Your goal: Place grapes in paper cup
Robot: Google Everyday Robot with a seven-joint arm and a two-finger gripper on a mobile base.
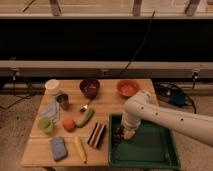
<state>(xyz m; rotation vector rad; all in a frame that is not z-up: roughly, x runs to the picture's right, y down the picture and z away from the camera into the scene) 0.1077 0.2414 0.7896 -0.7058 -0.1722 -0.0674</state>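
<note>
The grapes (118, 134), a small dark bunch, lie in the left part of the green tray (150, 150) near its left wall. My gripper (127, 133) hangs at the end of the white arm (165, 117), low over the tray and right against the grapes' right side. The paper cup (52, 86) is white and stands upright at the table's far left corner, well away from the gripper. It looks empty from here.
A metal cup (63, 101), blue cloth (51, 110), light green cup (46, 124), orange fruit (69, 123), green vegetable (85, 118), dark bowl (90, 87), orange bowl (127, 88), striped box (97, 135), blue sponge (58, 148) and yellow item (80, 148) crowd the table.
</note>
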